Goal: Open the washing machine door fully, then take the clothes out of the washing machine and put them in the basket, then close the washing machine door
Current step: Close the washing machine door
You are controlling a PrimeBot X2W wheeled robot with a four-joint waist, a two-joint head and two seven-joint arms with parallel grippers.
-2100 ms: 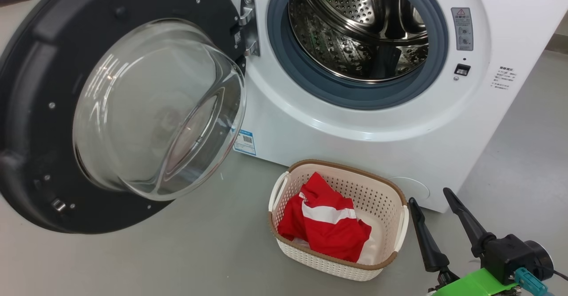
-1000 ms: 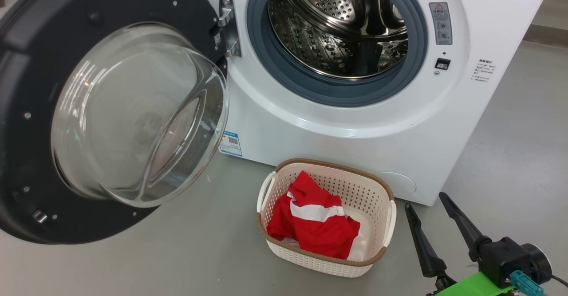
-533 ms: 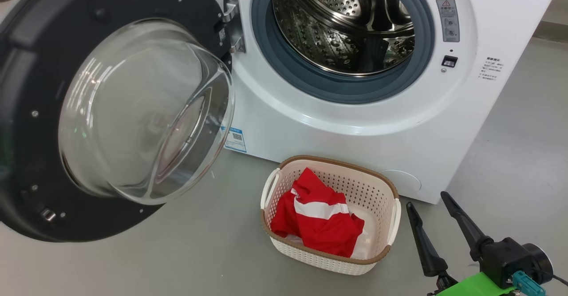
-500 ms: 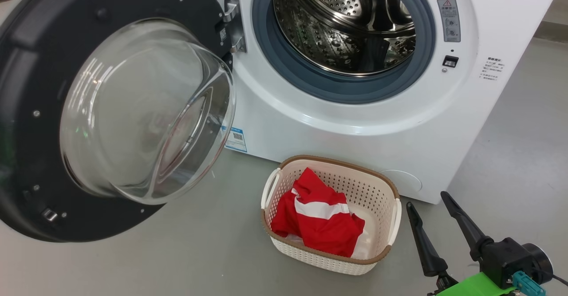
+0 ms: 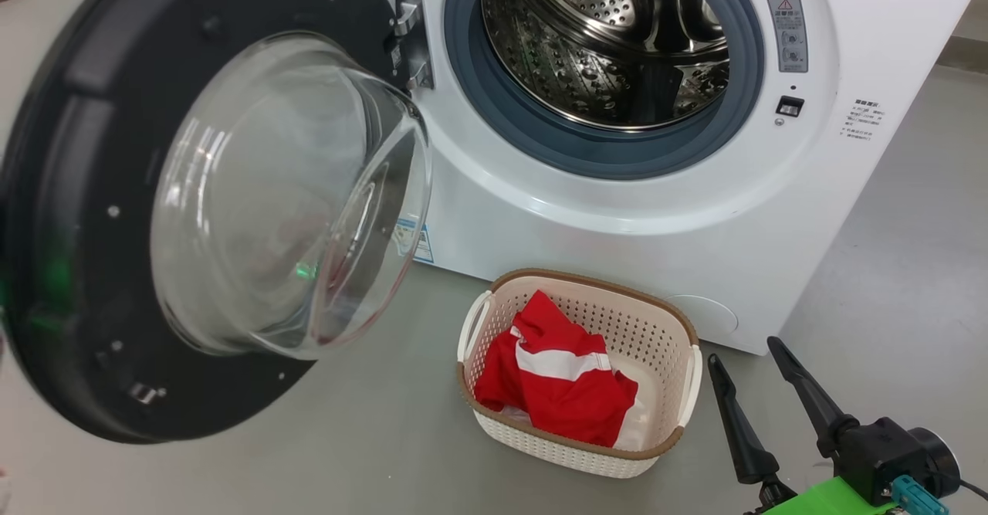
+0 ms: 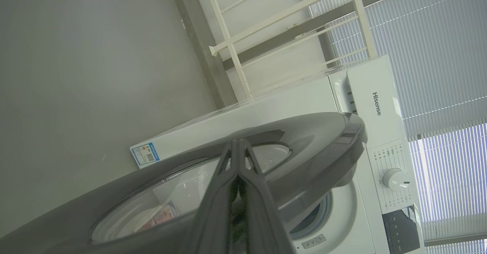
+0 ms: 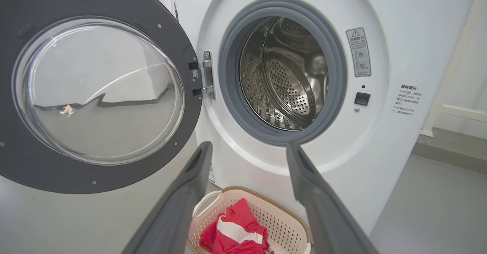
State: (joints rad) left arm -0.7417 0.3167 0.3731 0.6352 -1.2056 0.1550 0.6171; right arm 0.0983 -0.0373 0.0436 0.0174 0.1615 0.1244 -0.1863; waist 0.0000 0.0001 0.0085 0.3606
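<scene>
Left tool (image 6: 236, 144) pinched shut, empty, against the outside of the open washing machine door (image 5: 77, 191), right tool (image 5: 741, 348) open, empty, near the basket (image 5: 641, 337) holding the clothes (image 5: 556, 384): might slide off the shiny door and leave it not shut tight.

Head view: high, facing forward and down on washing machine (image 5: 617, 214) front, washing machine door (image 5: 77, 191) and basket (image 5: 648, 330). Right wrist view: low, nearer, level, sharing the same three. Left wrist view: tilted, close along the door's outer face.
</scene>
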